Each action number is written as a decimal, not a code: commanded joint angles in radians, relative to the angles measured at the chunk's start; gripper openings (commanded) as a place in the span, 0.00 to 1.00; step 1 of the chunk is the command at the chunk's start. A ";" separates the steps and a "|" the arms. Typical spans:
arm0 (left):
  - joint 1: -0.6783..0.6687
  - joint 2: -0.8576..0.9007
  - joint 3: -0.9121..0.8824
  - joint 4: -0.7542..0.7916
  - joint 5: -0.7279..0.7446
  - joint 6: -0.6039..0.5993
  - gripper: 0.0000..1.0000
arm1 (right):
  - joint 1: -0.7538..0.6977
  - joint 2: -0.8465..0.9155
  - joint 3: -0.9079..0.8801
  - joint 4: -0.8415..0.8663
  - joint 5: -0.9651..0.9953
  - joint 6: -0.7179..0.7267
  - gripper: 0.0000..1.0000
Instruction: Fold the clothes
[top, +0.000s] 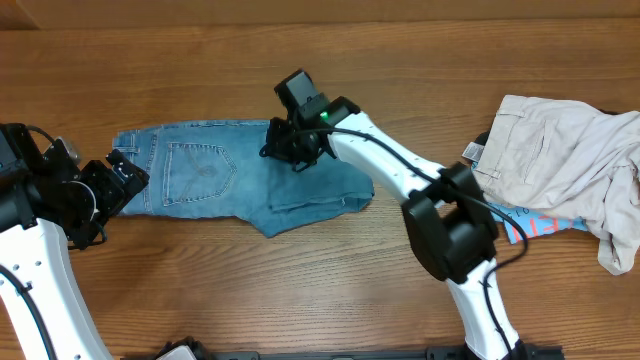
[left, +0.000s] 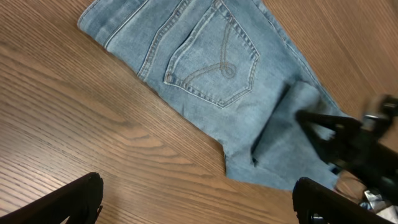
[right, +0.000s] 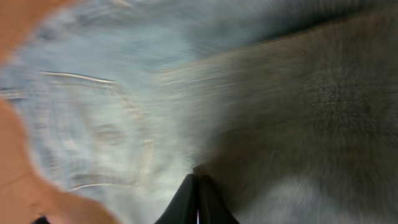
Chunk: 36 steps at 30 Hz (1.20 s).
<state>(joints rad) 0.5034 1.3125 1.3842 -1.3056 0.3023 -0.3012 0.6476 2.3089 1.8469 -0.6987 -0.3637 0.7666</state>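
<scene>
The light blue jeans (top: 205, 175) lie flat on the wooden table, waistband to the left and back pocket up. Their legs are folded over into a thicker layer (top: 315, 195) on the right. My right gripper (top: 292, 150) hangs over the far edge of that fold. In the right wrist view, which is blurred, the right gripper (right: 198, 177) is shut, its tips against the denim (right: 93, 124). I see no cloth between them. My left gripper (top: 118, 182) stands open just left of the waistband. In the left wrist view the left gripper (left: 199, 185) is over bare wood with the jeans (left: 211, 62) beyond it.
Beige trousers (top: 570, 150) lie crumpled at the right end of the table on top of a bright blue garment (top: 540, 224). The right arm's body (top: 450, 220) reaches across between that pile and the jeans.
</scene>
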 joint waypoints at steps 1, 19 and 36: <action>-0.006 0.002 0.005 -0.003 0.001 0.037 1.00 | 0.000 0.040 0.019 -0.001 -0.038 -0.050 0.04; -0.006 0.002 0.005 -0.019 0.005 0.036 1.00 | -0.072 -0.217 -0.291 -0.239 0.230 -0.085 0.10; -0.006 0.002 0.004 -0.014 0.002 0.036 1.00 | -0.195 -0.433 -0.370 0.018 0.280 -0.120 0.19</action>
<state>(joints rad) 0.5034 1.3125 1.3846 -1.3201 0.3023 -0.2840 0.4500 1.8629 1.4883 -0.7464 -0.0933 0.6727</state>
